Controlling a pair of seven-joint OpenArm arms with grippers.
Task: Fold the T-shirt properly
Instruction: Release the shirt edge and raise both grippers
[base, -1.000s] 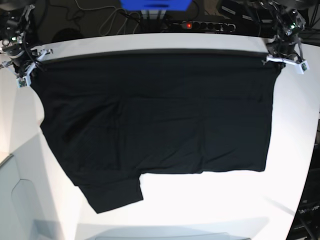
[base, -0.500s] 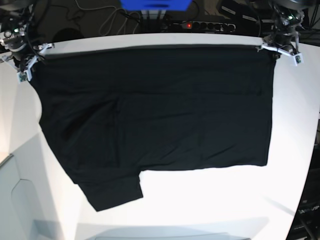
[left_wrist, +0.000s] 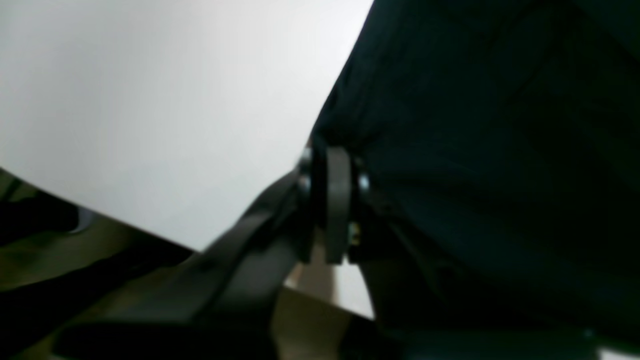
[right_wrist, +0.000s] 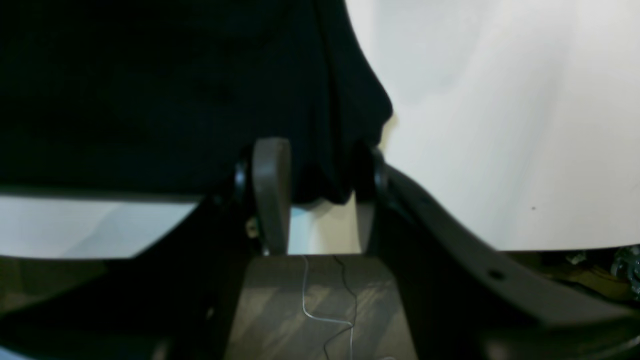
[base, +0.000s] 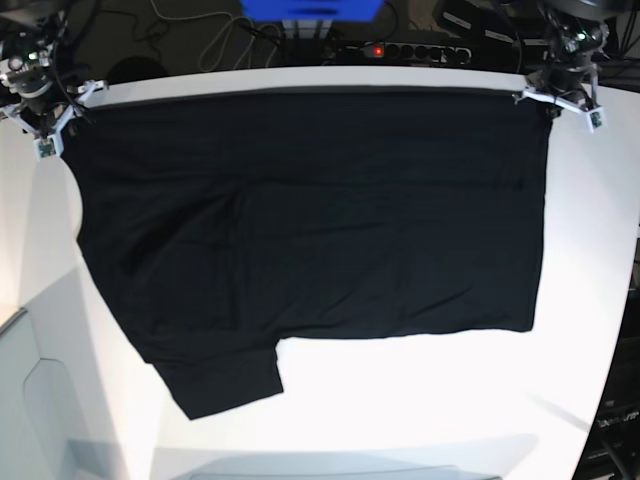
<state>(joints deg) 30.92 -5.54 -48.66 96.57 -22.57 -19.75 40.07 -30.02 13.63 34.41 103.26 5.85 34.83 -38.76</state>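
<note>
**Black cloth stretched flat, one corner let go**

Spread wide across the white tabletop (base: 420, 400): the T-shirt (base: 310, 230), black, lying flat, far edge pulled into a straight line close along the tabletop's far rim. Near-left, one flap of cloth jutting out past the straight near hem. Beyond the far rim, a power strip (base: 400, 50) with a red light, loose cables, and a blue box (base: 310, 10) cut off by the top of the base view. Nothing lying on the cloth; nothing blocking either far corner.

At the far-right corner in the base view, the left gripper (left_wrist: 332, 165): jaws all but closed, black cloth bunched at the tips in the wrist view, pinched there as far as the blur allows. At the far-left corner, the right gripper (right_wrist: 312, 170): jaws clearly apart, a gap between the two fingers (right_wrist: 270, 190), a fold of the shirt's corner hanging loose in that gap, pressed by neither finger.

Against a second ago: far edge carried further toward the far rim, the strip of bare white behind it much narrower. Left side of the cloth drawn out flatter, far-left corner sitting higher in the base view. Right gripper, then closed on the corner, now parted. Left gripper shifted farther too, grip unchanged to the eye. Near hem and near-left flap roughly where they were.
</note>
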